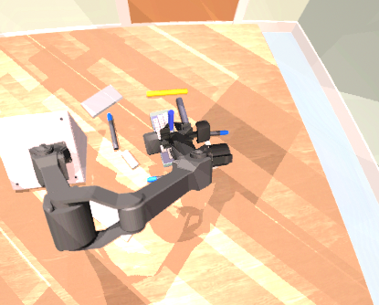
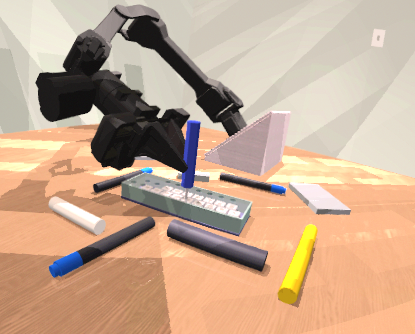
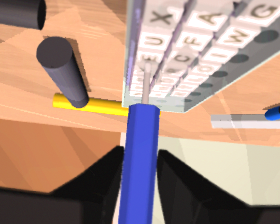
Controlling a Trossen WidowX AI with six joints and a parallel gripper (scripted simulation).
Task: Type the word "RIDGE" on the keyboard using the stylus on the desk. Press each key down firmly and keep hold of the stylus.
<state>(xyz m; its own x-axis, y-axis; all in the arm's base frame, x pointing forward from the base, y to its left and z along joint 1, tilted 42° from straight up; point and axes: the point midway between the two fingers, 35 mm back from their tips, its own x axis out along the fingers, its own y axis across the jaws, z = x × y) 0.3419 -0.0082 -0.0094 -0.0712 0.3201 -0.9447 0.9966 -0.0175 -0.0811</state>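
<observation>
The blue stylus (image 1: 171, 120) (image 2: 191, 150) (image 3: 140, 135) stands nearly upright over the keyboard, its thin metal tip pointing down. My gripper (image 1: 170, 130) (image 2: 186, 169) (image 3: 140, 155) is shut on the stylus's blue body, seen between the two fingers in the wrist view. The keyboard (image 1: 167, 158) (image 2: 185, 212) is a grey-green tray with white lettered keys. In the wrist view the tip overlaps the E key (image 3: 150, 59), beside the U key (image 3: 158, 41); it looks at or very close to the key surface. Whether the key is pressed down cannot be told. Farther keys are small and partly hidden by the stylus.
Around the keyboard lie a yellow stick (image 1: 167, 92) (image 2: 300, 262), a dark cylinder (image 2: 217, 245) (image 3: 63, 75), a white cylinder (image 2: 77, 216), black markers with blue ends (image 1: 113, 132) (image 2: 110, 240) and a flat grey slab (image 1: 101, 100) (image 2: 319, 197). A pale wedge block (image 2: 255, 145) stands behind.
</observation>
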